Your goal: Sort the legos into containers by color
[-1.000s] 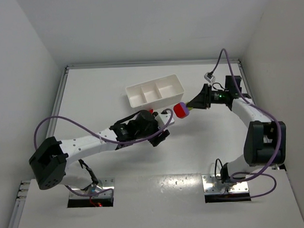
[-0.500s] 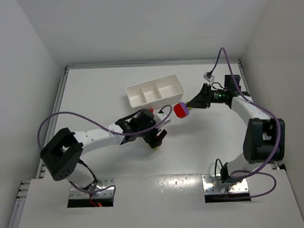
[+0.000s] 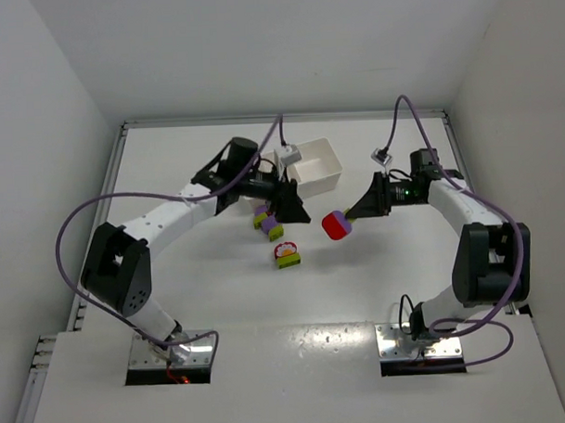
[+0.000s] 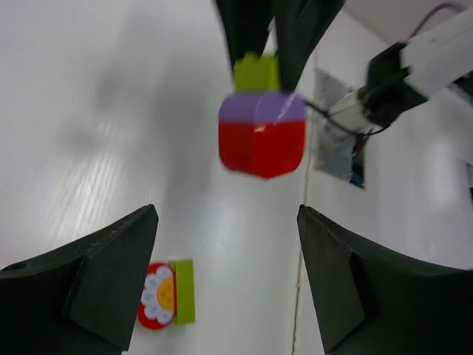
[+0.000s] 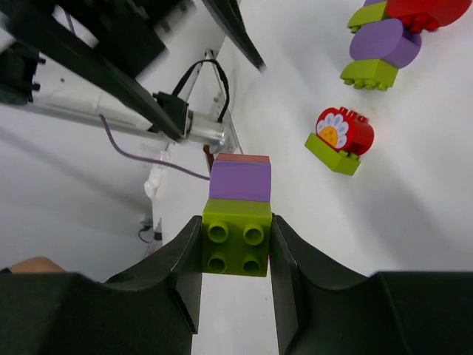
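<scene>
We hold the green-purple-red stack (image 5: 239,181) clamped in our right tool (image 5: 236,228), just ahead of our left tool (image 4: 227,214), whose jaws stand apart, empty.

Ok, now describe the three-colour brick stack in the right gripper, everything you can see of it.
The brick stack is three chunky plastic pieces pressed together: lime green with four studs showing, purple in the middle, red at the far end. The right gripper is shut on the green piece alone and holds the stack clear of the table, red end pointing at the open left gripper, which does not touch it.
</scene>
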Controlling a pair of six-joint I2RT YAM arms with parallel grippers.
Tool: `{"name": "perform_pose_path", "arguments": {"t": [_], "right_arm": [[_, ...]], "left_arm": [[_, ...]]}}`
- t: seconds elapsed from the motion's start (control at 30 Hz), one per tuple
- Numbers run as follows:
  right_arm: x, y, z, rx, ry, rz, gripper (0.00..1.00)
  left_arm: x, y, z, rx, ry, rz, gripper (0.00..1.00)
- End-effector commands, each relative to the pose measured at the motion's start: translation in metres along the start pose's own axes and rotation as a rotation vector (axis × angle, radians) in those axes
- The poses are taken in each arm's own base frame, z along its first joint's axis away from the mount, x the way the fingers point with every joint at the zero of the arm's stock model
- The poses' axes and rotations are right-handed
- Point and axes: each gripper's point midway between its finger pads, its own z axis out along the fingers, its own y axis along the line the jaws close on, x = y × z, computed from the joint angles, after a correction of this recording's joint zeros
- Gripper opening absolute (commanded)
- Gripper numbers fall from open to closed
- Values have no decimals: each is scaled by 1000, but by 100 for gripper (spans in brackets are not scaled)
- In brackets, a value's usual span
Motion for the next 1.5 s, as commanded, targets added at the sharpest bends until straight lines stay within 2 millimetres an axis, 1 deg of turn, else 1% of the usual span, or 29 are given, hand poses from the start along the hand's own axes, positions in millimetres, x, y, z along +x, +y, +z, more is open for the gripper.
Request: {"name": "perform_pose_path", "arguments": {"t": [0.0, 0.03, 0.1, 0.13, 0.17, 0.2, 0.23, 0.3, 0.33, 0.37, 0.4, 0.47, 0.53, 0.57, 0.6, 0.63, 0.7, 0.77, 0.8, 0.83, 0.87, 1.03, 1.13, 1.2, 1.27, 1.33, 1.37, 1.43, 1.47], "right_arm": [[-4, 25, 1, -69, 11, -204, 0], [-1, 26, 3, -75, 20, -207, 0], [-2, 29, 5, -82, 28, -218, 0], [-2, 29, 5, -82, 28, -218, 0], [-6, 30, 5, -81, 25, -236, 0], [-4, 33, 7, -96, 31, -229, 0], [-8, 36, 7, -96, 26, -256, 0], [-8, 38, 9, -100, 33, -233, 0], [-10, 45, 11, -116, 35, -247, 0], [-15, 44, 12, -115, 28, -268, 0], [-16, 50, 13, -129, 29, -275, 0], [-19, 51, 16, -134, 32, -271, 0], [-18, 53, 18, -140, 38, -271, 0], [-18, 55, 20, -146, 44, -273, 0], [-16, 58, 22, -160, 52, -261, 0], [-20, 59, 22, -161, 48, -283, 0], [-18, 61, 25, -168, 57, -285, 0], [-18, 64, 27, -175, 64, -295, 0], [-19, 64, 27, -176, 62, -304, 0], [-19, 64, 27, -175, 63, -294, 0], [-18, 66, 30, -182, 69, -307, 0], [-19, 72, 31, -197, 73, -304, 0], [-14, 71, 31, -197, 75, -294, 0], [-10, 69, 31, -196, 78, -282, 0], [-9, 69, 31, -196, 76, -289, 0], [-7, 68, 31, -196, 77, -280, 0], [-7, 68, 31, -196, 77, -280, 0], [-14, 62, 30, -178, 65, -283, 0], [-21, 58, 28, -171, 54, -283, 0]], "left_arm": [[-37, -49, -19, 360, -53, 53, 83], [-37, -45, -19, 372, -52, 43, 83], [-42, -51, -21, 421, -48, 24, 83], [-39, -54, -17, 440, -36, 19, 83], [-40, -53, -15, 450, -33, 7, 83], [-39, -57, -13, 458, -27, 10, 83], [-36, -59, -9, 467, -17, 5, 83], [-33, -60, -6, 474, -7, -1, 83], [-31, -61, -2, 481, 2, -7, 83], [-30, -61, -2, 481, 2, -7, 83], [-31, -62, 2, 488, 5, 5, 83], [-31, -65, 4, 505, 10, 9, 83], [-33, -73, 7, 521, 12, 34, 83], [-30, -70, 10, 521, 19, 22, 83], [-32, -74, 11, 528, 20, 33, 82], [-29, -74, 16, 525, 28, 28, 82], [-29, -76, 19, 532, 33, 31, 79], [-33, -75, 20, 523, 27, 39, 76], [-30, -74, 25, 521, 32, 41, 76], [-30, -74, 25, 521, 33, 41, 75], [-34, -74, 25, 509, 30, 38, 75], [-29, -60, 34, 437, 34, 23, 75], [-27, -50, 38, 381, 35, 15, 75], [-27, -50, 37, 372, 29, 23, 75], [-27, -50, 37, 372, 29, 23, 68], [-28, -54, 35, 400, 26, 30, 56], [-28, -54, 35, 400, 26, 30, 41], [-24, -58, 34, 429, 33, 23, 27], [-24, -58, 34, 429, 33, 23, 18]]}}
